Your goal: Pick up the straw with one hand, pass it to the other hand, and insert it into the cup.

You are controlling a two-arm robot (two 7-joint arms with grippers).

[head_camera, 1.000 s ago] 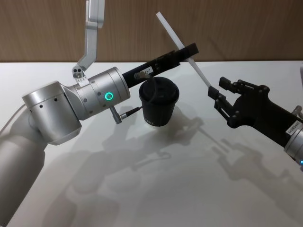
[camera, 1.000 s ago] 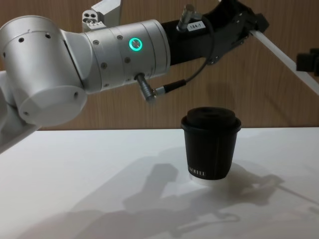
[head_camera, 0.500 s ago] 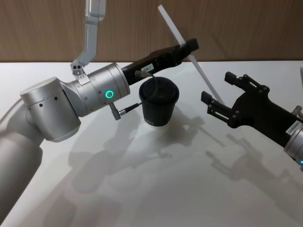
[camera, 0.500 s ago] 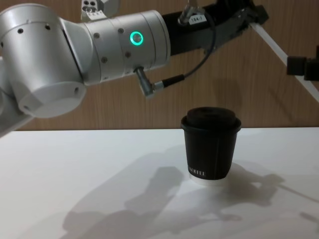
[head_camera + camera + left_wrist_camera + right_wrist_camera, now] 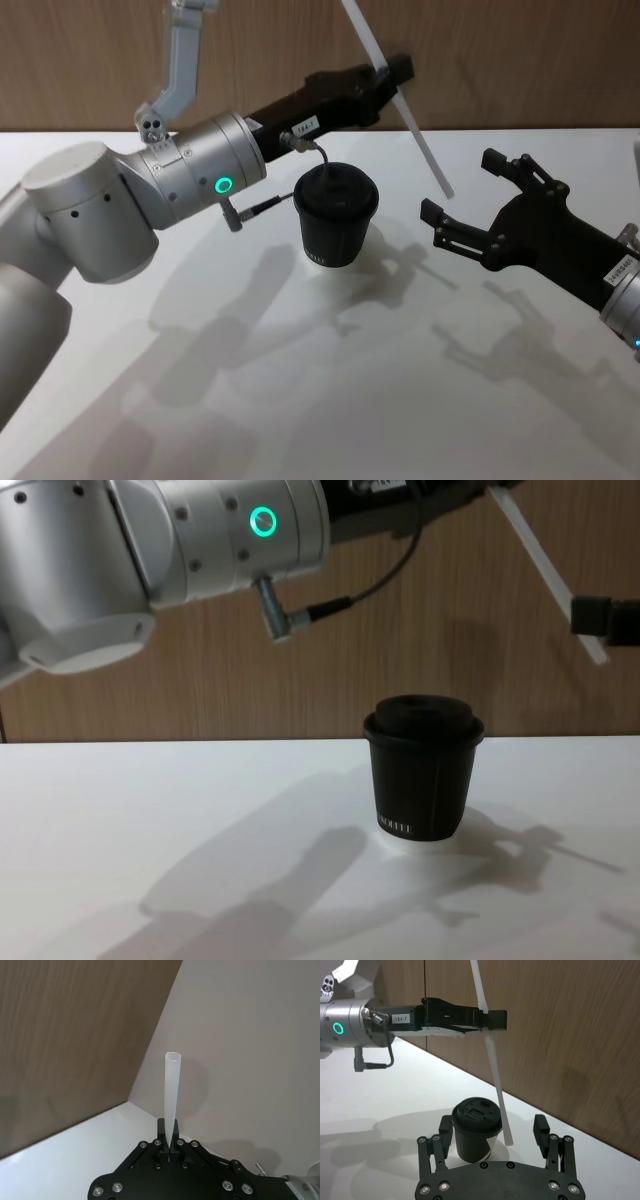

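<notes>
Inserting step: your left claw grips the straw, right claw wide; swing its tip, seemingly offset, over the cup.

Bright overhead light casts soft, overlapping grey shadows across the white table.

My left gripper: white tag on the black body reads "184-7". On the cup, tiny white lettering sits at 7 o'clock on its wall, too small for me to read. My right arm: white sticker toward 4 o'clock, print illegible.
</notes>
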